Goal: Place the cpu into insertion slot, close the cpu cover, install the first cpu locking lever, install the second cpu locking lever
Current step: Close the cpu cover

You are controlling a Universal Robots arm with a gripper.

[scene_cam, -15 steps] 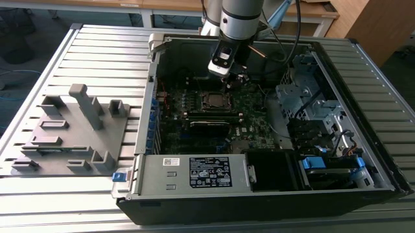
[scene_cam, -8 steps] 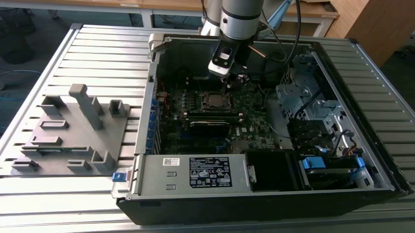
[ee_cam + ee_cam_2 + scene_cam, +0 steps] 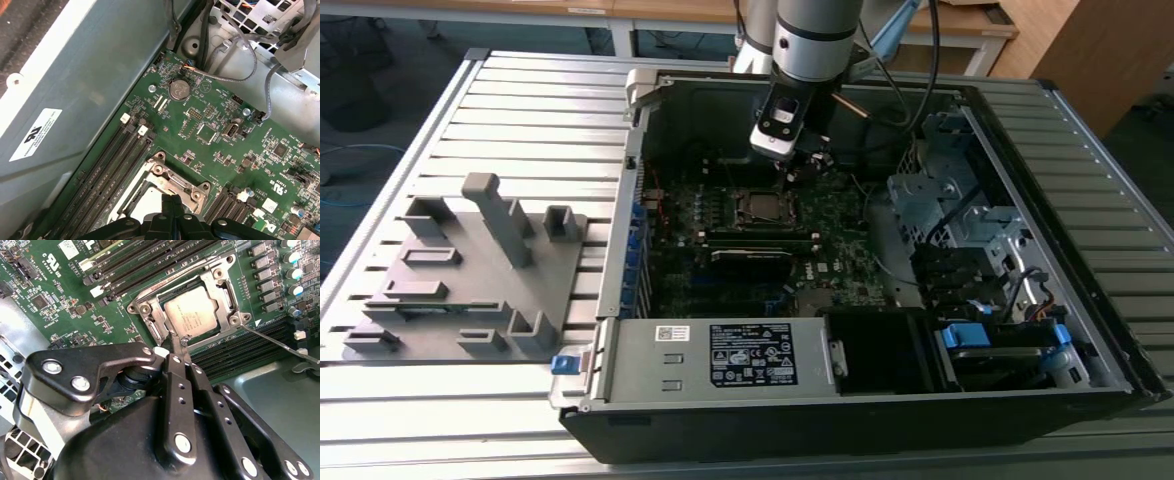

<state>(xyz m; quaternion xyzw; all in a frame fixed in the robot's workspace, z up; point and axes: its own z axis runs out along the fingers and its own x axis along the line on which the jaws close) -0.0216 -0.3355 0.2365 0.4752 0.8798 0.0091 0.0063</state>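
Inside the open computer case [image 3: 635,100] on the slatted table [image 3: 520,120], arm reaches down over the green motherboard [image 3: 225,130], gripper [image 3: 790,168] low at the far edge of the insertion slot [image 3: 758,207]. Second wrist view: cpu [image 3: 195,312] sits flat in the slot, pale face up, cpu cover [image 3: 223,292] lies down around it, silvery frame with chip showing through the cut-out. Gripper [image 3: 183,351] fingers [image 3: 175,367] are drawn together, no gap visible, tips right at the hooked end of the near locking lever [image 3: 184,339] beside the socket's edge; cannot tell if the hook is actually pinched. Other locking lever [image 3: 275,342], a thin rod, sticks out sideways from the socket corner across the black memory strips [image 3: 150,265], not latched. First wrist view: gripper [image 3: 172,202] tips at the cover's edge, coin battery [image 3: 179,90] well apart. Grey fixture block [image 3: 467,270] on the table at the exterior view's left, beside the case
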